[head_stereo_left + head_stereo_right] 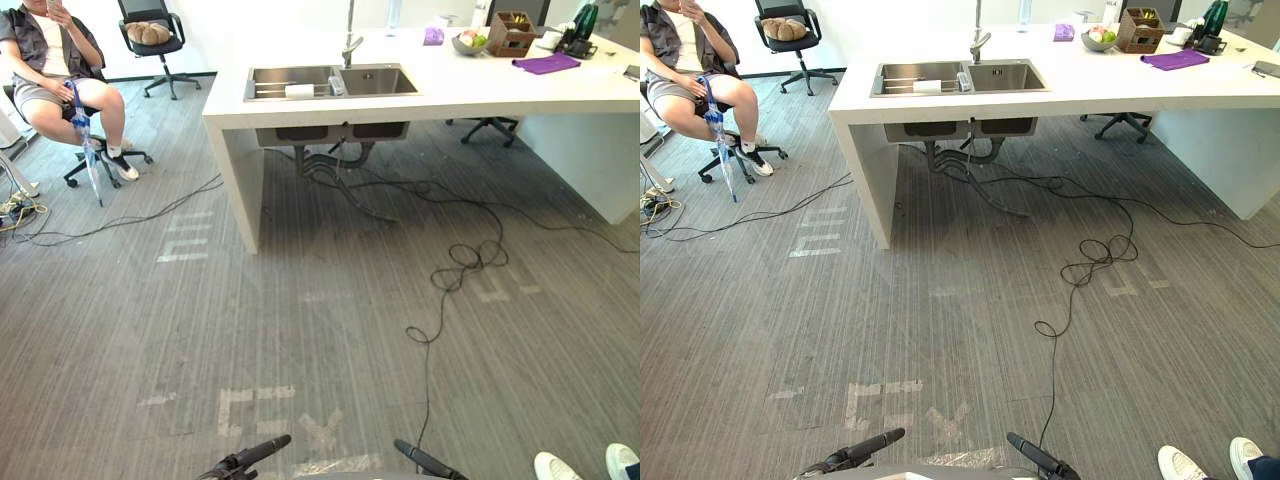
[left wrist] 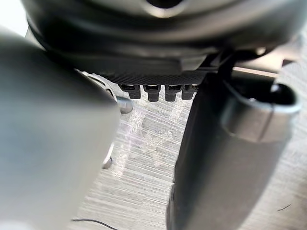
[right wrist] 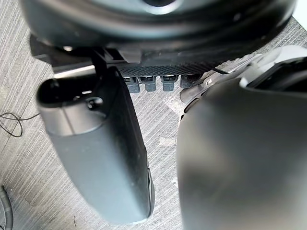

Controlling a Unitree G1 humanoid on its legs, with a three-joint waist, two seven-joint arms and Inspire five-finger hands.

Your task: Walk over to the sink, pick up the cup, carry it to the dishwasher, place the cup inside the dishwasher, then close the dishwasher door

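Seen from the wrist, the left hand (image 2: pixel 216 163) has a dark, near-black smooth shell. Its thumb is thick and rounded, with a paler grey collar and a seam across it. The fingers (image 2: pixel 153 92) show as a row of small black blocky pieces under a ribbed dark strip. The right hand (image 3: pixel 103 163) has the same build, mirrored: glossy black thumb, one small round recess near its base. At the bottom edge of the head views are two slim black rods (image 1: pixel 255 455); which part they are is unclear.

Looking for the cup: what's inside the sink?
In the sink, a white block lies in the left basin; a small clear object stands at the divider. Near wall hides the front floor.
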